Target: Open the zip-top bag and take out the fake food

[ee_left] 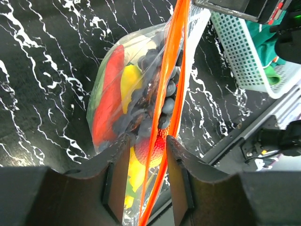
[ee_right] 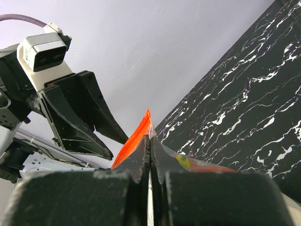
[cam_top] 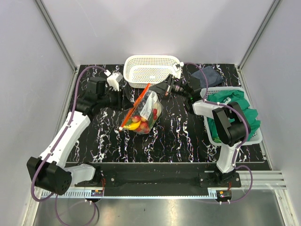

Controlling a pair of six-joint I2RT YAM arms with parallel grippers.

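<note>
The clear zip-top bag [cam_top: 145, 112] hangs above the black table, its orange zip strip [cam_top: 136, 106] running diagonally. Through the plastic I see the fake food: a red pepper [ee_left: 108, 94], a yellow banana [ee_left: 129, 82], dark grapes [ee_left: 155, 94] and a red strawberry [ee_left: 157, 146]. My right gripper [ee_right: 150, 141] is shut on the bag's upper edge beside the orange strip [ee_right: 136, 139]. My left gripper [ee_left: 146, 174] is open, one finger on each side of the zip strip [ee_left: 171, 84], with a gap to both pads. No slider shows.
A white lattice basket [cam_top: 150, 70] stands at the back of the table. At the right a second white basket [cam_top: 254, 136] holds a green cloth [cam_top: 235, 110]. A dark blue cloth [cam_top: 210, 75] lies behind it.
</note>
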